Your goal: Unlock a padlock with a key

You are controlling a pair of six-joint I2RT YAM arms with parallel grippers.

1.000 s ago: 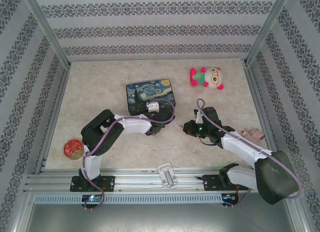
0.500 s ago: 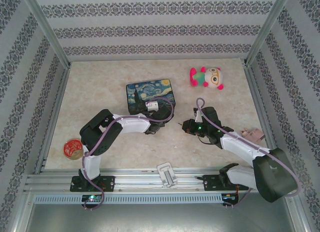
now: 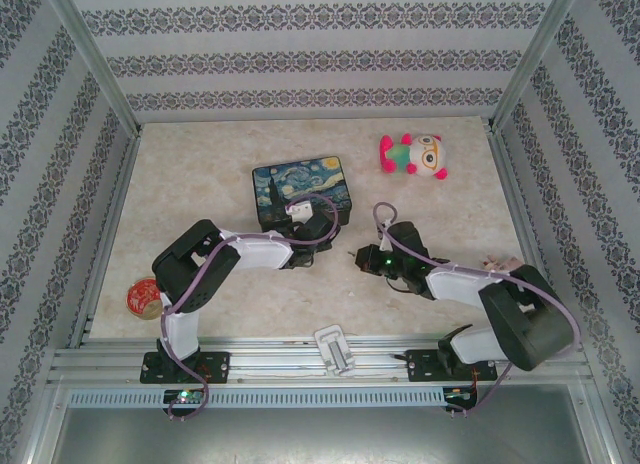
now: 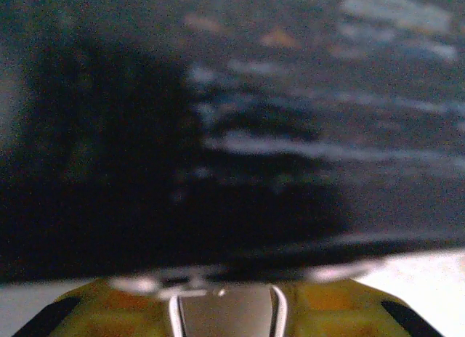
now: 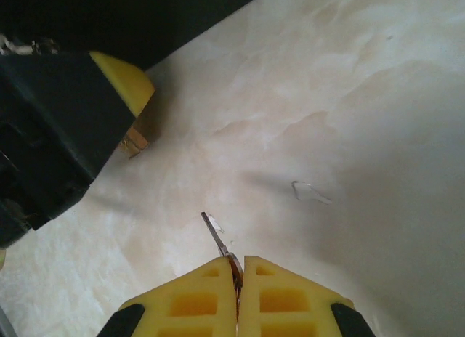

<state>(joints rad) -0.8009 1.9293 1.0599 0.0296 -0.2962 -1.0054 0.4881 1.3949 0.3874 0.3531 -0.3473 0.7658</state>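
The right arm [image 3: 470,284] has folded in and swung left across the marbled table [image 3: 200,174] since a second ago. This brings the right gripper [image 3: 360,256] closer to the left gripper [image 3: 320,232], which has itself turned a little, baring the near right corner of the painted tin [image 3: 300,189]. The left arm [image 3: 190,269] now covers more of the red disc [image 3: 140,299] at the near left, and the right arm hides most of a pinkish thing [image 3: 497,265] on the right. The plush toy [image 3: 413,154] sits unmoved at the far right.

The right fingers are pressed together on the key [image 5: 216,232], its thin blade jutting out over bare table. Of the padlock [image 5: 135,141] only a brass corner shows, on the table just beside the tin, tucked under the left gripper's yellow pad [image 5: 123,83]; the key is near it but apart. The shackle is hidden. I cannot tell whether the left fingers clamp it: the left wrist view is blurred, with a silvery shape [image 4: 225,315] cut off at the bottom edge.
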